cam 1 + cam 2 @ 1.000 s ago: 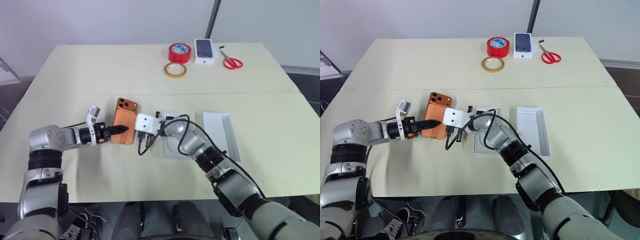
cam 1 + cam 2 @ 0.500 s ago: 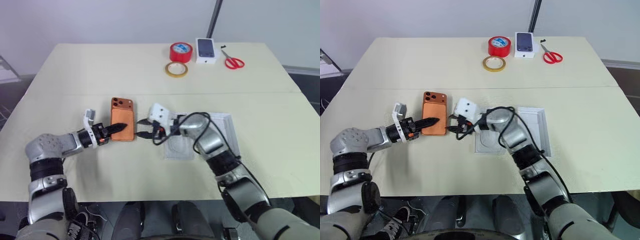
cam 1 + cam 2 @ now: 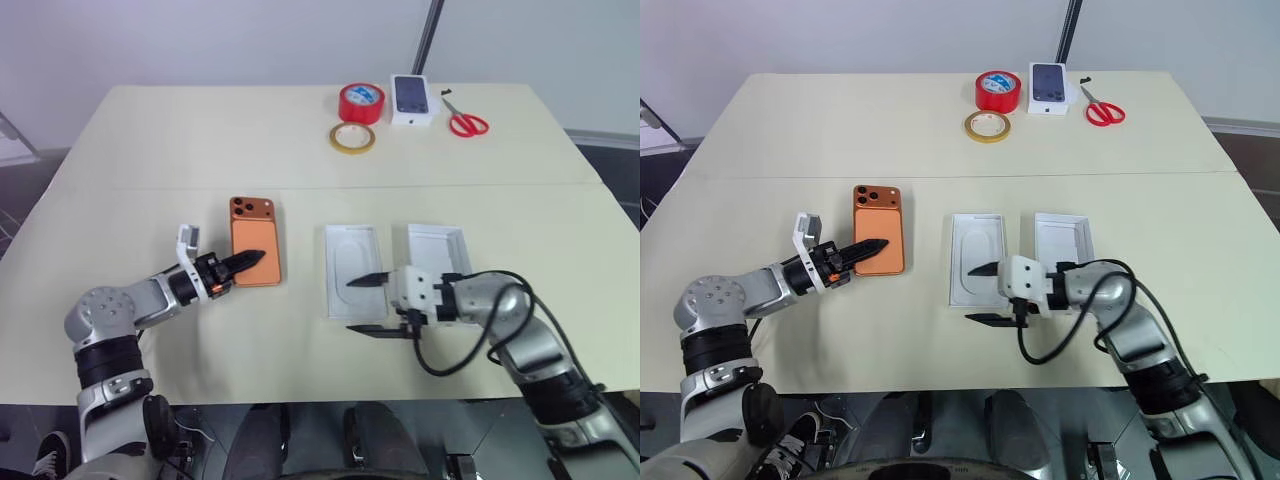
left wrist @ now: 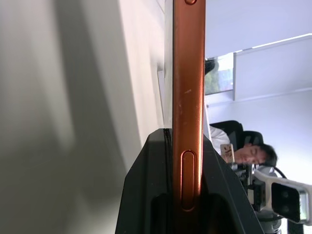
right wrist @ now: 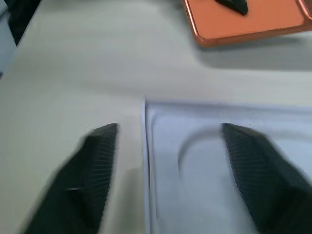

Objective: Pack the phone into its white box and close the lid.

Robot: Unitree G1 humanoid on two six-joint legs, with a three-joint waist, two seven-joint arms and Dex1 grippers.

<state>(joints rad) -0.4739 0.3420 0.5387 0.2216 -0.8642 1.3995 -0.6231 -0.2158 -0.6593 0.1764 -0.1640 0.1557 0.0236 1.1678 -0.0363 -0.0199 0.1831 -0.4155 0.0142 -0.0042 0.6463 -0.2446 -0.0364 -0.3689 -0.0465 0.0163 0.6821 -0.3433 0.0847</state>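
On table, 1 phone point(image 3: 254, 256) clamped by left fingers point(image 3: 250, 261), right fingers point(image 3: 367, 281) spread, 1 white box point(image 3: 441, 255)

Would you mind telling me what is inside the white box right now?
The white box shows a bare white floor within its raised walls. The phone is outside it, clamped in the left gripper. The box's near end is hidden behind the right gripper's wrist.

The pale cream surface point(image 3: 150, 150) has a flat orange phone point(image 3: 254, 254) held just above it left of centre, a flat white insert point(image 3: 352, 270), and a plain white cardboard tray point(image 3: 437, 250) just right. Far: red tape roll point(image 3: 360, 103), yellowish tape ring point(image 3: 351, 138), white phone-picture box point(image 3: 410, 100), red-handled scissors point(image 3: 464, 122).
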